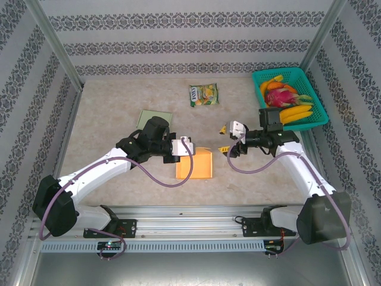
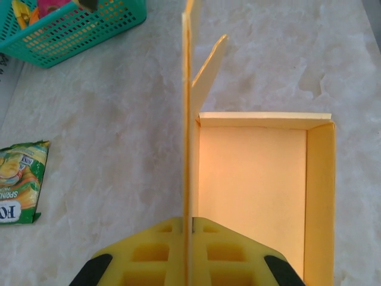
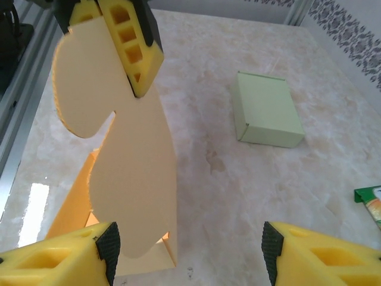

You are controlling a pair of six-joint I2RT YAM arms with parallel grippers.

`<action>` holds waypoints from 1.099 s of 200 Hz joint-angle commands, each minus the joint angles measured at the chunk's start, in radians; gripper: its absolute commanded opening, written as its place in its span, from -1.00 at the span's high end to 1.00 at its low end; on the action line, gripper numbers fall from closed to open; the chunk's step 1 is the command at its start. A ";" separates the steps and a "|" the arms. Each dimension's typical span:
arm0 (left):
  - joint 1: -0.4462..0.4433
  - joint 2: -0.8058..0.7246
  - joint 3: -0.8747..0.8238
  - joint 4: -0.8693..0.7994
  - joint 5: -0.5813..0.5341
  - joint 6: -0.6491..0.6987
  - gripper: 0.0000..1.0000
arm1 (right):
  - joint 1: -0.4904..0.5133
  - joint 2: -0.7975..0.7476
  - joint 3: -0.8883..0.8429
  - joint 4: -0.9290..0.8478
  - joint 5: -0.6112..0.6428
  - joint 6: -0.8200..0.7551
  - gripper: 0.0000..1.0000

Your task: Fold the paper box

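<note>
**Lid being held upright, right claw waiting open**

All positions are being given from the paper box. Left of it and farther back, a closed green box (image 1: 156, 117) is lying flat, well apart from the work. The left gripper (image 2: 188, 256) is reaching in from the box's left side, its fingers (image 3: 134, 47) closed on the upright lid panel (image 3: 131, 167).

The paper box (image 1: 199, 165) is sitting between the two grippers, with its tray facing upward and holding nothing. The lid is standing along the tray's far edge, its long axis running left to right. A tuck flap (image 2: 209, 62) is angling off the lid's free end.

Just right of the box, the right gripper (image 1: 225, 139) is hanging with fingers spread wide and gripping nothing. It is judged to be the nearer arm for that flap.

Behind the box, a snack packet (image 1: 203, 94) is lying flat. Far right and back, a teal basket (image 2: 77, 33) is holding bananas (image 1: 296, 113) and a pink dragon fruit (image 1: 280, 95).
</note>
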 commanded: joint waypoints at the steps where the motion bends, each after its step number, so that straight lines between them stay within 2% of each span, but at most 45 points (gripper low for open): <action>1: 0.006 -0.020 -0.014 0.062 0.038 0.016 1.00 | 0.018 0.028 -0.005 -0.011 -0.014 -0.038 -0.31; 103: 0.006 -0.018 -0.027 0.104 0.070 -0.005 1.00 | 0.137 0.104 0.000 0.019 -0.052 -0.046 -0.30; 151: 0.006 -0.022 -0.051 0.160 0.083 -0.027 1.00 | 0.224 0.144 -0.014 0.122 -0.041 0.016 -0.30; 184: 0.006 -0.048 -0.076 0.184 0.142 -0.021 1.00 | 0.252 0.167 -0.013 0.149 -0.032 0.025 -0.14; 203: 0.006 -0.063 -0.086 0.190 0.172 -0.015 1.00 | 0.259 0.171 -0.016 0.167 -0.032 0.033 0.01; 220: 0.006 -0.069 -0.089 0.187 0.192 -0.009 1.00 | 0.266 0.173 -0.018 0.176 -0.035 0.032 0.06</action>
